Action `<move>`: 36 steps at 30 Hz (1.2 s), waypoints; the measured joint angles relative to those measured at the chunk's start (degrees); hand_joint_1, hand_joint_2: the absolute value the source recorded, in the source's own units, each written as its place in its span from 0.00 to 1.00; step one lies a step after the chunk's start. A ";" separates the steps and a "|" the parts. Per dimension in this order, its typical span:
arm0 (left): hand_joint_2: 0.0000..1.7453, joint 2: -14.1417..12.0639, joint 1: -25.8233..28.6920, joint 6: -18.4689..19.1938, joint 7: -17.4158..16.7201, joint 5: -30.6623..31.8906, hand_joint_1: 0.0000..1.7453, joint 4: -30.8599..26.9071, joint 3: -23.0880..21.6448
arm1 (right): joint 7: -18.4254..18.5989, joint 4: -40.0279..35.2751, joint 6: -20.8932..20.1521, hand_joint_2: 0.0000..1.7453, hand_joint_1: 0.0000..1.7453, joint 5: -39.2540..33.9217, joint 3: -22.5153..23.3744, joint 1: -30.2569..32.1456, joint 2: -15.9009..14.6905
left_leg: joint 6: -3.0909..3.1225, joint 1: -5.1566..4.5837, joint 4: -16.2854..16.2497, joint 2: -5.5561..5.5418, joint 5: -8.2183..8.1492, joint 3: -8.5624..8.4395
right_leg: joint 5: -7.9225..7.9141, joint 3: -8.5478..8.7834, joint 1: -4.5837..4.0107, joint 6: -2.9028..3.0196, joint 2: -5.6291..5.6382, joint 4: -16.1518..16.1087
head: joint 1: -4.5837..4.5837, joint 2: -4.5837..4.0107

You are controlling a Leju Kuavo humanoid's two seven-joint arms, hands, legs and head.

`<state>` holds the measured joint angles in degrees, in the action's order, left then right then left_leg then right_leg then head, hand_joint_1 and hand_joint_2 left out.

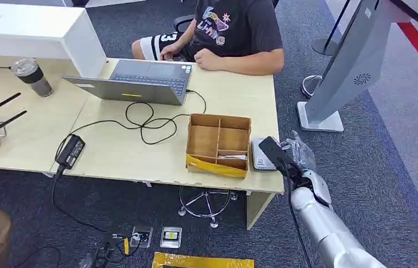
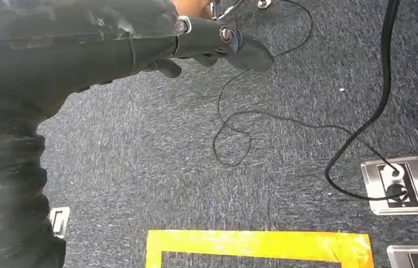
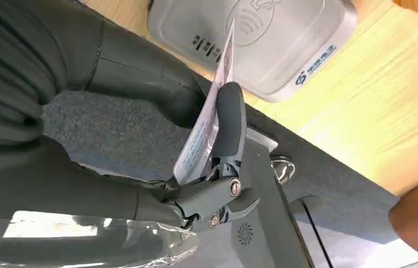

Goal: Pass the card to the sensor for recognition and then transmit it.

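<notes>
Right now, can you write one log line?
right hand: pinches card | card: beside sensor | left hand: holds nothing

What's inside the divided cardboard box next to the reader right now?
The cardboard box shows bare compartments, with something pale, perhaps cards, in the front right one. Its yellow-taped front wall hides the front compartments' floors.

Silver right arm, black cable, grey hand with screws.

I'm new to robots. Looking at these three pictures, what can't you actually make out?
- Card print: seen edge-on in the right wrist view, too small to read.
- Right hand in the head view: a dark wrist block hides the held card and part of the sensor.
- Left hand: left wrist view shows fingers over carpet; the sleeve covers the rest.
</notes>
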<state>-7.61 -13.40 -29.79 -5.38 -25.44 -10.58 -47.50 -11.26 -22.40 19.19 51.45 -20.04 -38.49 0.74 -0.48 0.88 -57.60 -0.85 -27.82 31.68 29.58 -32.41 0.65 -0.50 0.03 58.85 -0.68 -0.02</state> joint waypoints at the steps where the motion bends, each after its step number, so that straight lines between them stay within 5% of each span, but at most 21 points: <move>1: 1.00 0.00 0.00 0.00 0.00 0.00 0.00 0.00 0.00 | 0.00 0.00 0.02 1.00 1.00 0.00 0.00 0.02 0.04 | 0.00 0.00 0.00 0.00 0.00 0.00 | 0.00 0.00 0.00 0.00 0.00 0.00 | -0.02 0.00; 12: 1.00 0.00 -0.01 0.00 0.00 0.00 0.00 0.00 0.00 | 0.02 0.00 -0.13 1.00 1.00 0.02 0.00 0.22 0.35 | 0.00 0.00 0.00 0.00 0.00 0.00 | 0.00 0.00 0.00 0.00 0.01 0.00 | 0.00 0.00; 16: 1.00 0.00 -0.06 0.35 0.00 0.07 0.00 0.00 0.00 | -0.63 0.02 -3.82 1.00 1.00 0.85 -0.31 0.38 0.57 | 0.00 0.00 0.00 0.00 0.00 -0.01 | 0.00 0.00 0.00 0.00 0.00 0.00 | 0.00 0.00; 36: 1.00 -0.02 -0.17 0.52 -0.02 0.07 0.00 0.00 0.00 | 0.28 0.20 -7.36 1.00 1.00 2.10 -1.79 0.59 0.92 | 0.00 0.00 0.00 0.01 0.00 -0.06 | 0.00 0.03 0.00 0.00 0.02 0.00 | 0.00 0.00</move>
<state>-7.63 -13.57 -29.27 -5.40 -25.38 -10.58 -47.50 -10.97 -22.21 11.83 53.55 -21.83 -37.90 1.66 -0.48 0.88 -57.60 -0.84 -27.82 31.62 29.58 -32.38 0.65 -0.50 0.05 58.84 -0.68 -0.02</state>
